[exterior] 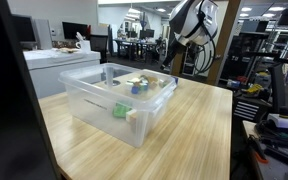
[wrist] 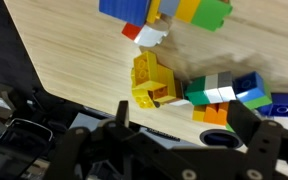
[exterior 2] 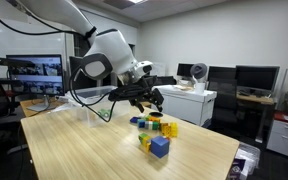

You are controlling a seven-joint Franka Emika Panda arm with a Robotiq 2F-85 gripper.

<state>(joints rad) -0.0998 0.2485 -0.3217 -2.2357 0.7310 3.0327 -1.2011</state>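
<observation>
The tool (wrist: 179, 118) hangs over the table (wrist: 74, 70) with its two fingers (wrist: 120, 112) spread wide apart and nothing between them. In the wrist view the yellow brick (wrist: 149, 82) lies nearest, at 11 o'clock from the gap between the fingers, resting on the wood and untouched. At 2 o'clock, just beside it, runs a row of green, white and blue bricks (wrist: 229, 92), with an orange brick (wrist: 214, 115) close under that row. At 12 o'clock, by the picture's top edge, sits a blue, yellow and green cluster (wrist: 179, 10). In an exterior view a clear plastic bin (exterior: 94, 105) stands on the same table, the tool at 1 o'clock of it
</observation>
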